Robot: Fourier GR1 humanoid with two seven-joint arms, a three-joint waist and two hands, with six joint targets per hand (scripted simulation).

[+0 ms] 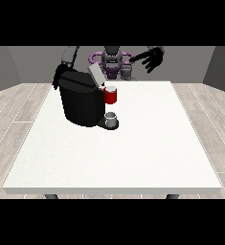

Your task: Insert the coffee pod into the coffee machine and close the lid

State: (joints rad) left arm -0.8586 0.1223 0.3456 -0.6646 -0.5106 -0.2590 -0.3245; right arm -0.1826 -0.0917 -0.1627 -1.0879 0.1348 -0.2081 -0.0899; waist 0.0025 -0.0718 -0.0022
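Note:
A black coffee machine (80, 101) stands on the white table (118, 153) at the view's left. Its grey lid (95, 74) is tilted up and open. A red part (111, 95) sits at the machine's front head, with a small grey cup (112, 118) below it on the machine's base. I cannot pick out the coffee pod on its own. The hand at the view's left (61, 74) is behind the machine's top rear corner, mostly hidden. Raised in the air, well away from the machine, the hand at the view's right (152, 58) has its fingers spread.
The robot's torso (112, 62) stands behind the table's far edge. The table's white surface stretches to the right of the machine and towards the near edge.

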